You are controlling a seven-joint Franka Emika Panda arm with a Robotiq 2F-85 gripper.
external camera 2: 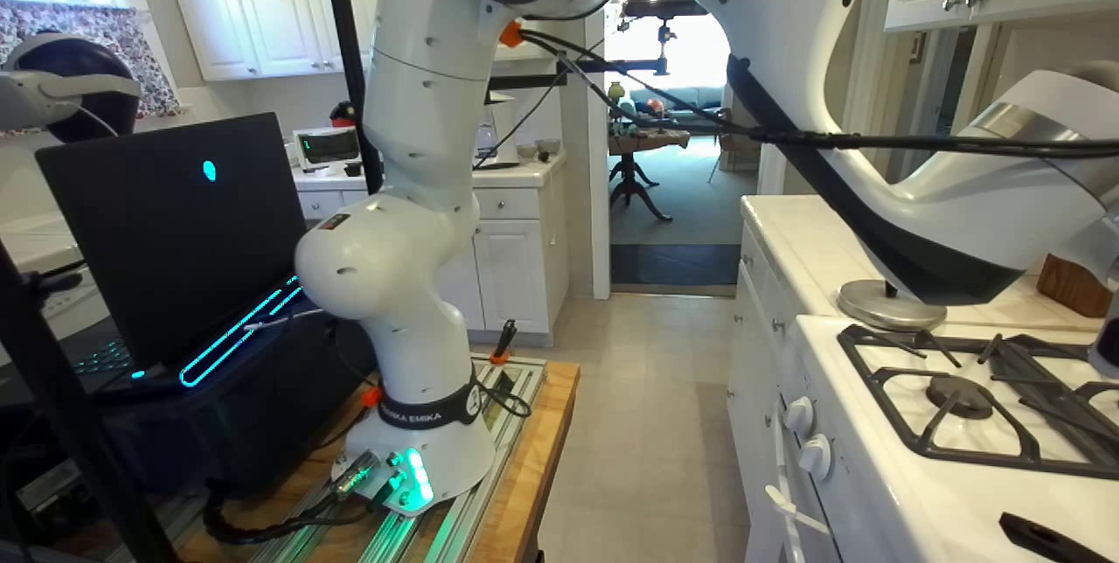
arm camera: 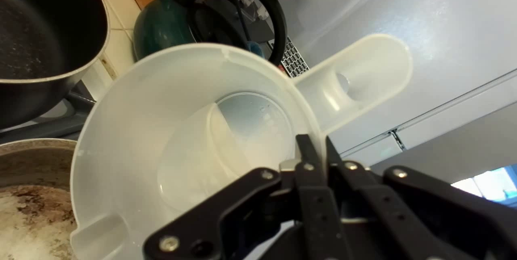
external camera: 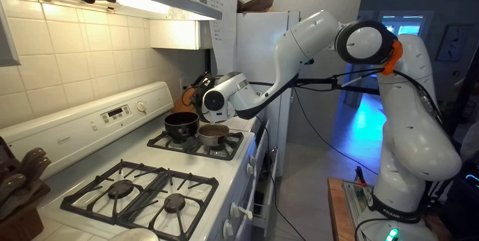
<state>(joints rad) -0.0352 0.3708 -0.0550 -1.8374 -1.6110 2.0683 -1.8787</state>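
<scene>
Your gripper [arm camera: 318,147] clamps translucent jug [arm camera: 190,131] by rim; wrist view: spout [arm camera: 101,235] lies left, near stained pan [arm camera: 34,215].

The stovetop [external camera: 227,170] carries a pot [external camera: 182,125] and saucepan [external camera: 212,137].

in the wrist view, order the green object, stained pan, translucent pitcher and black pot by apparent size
1. Translucent pitcher
2. Black pot
3. Stained pan
4. Green object
Visible parts only: the frame cuts off pot and pan.
</scene>
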